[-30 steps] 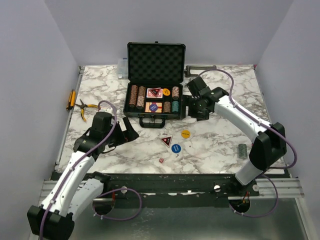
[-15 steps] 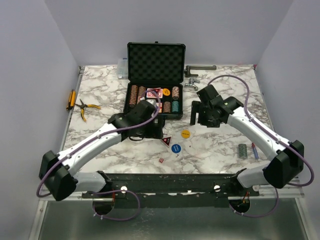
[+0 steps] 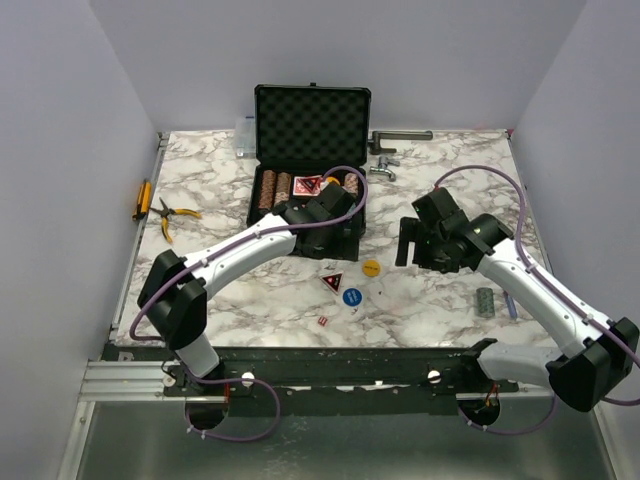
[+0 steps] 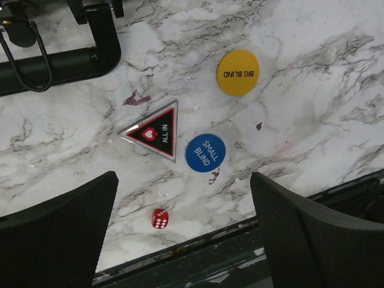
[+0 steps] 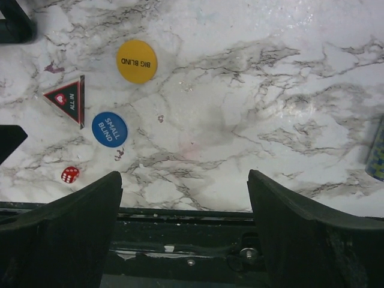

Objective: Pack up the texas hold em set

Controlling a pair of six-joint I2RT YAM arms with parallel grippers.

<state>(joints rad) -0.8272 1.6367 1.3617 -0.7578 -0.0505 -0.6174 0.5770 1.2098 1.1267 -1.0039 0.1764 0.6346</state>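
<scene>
Four loose pieces lie on the table (image 3: 210,170) in front of the open case (image 3: 311,130): a yellow disc (image 4: 238,72), a blue disc (image 4: 205,152), a red triangle (image 4: 153,130) and a red die (image 4: 159,219) (none touching another). My left hand (image 4: 183,204) hangs by the case front, fingers spread wide, nothing between them. My right hand (image 5: 185,204), further right, is equally spread and empty.

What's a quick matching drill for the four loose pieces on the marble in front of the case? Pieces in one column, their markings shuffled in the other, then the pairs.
Pieces:
1. yellow disc
2. blue disc
3. triangle
4. die

Markings:
A. ALL IN
B. white pips on red
C. BIG BLIND
D. SMALL BLIND

Pairs: 1-C, 2-D, 3-A, 4-B
</scene>
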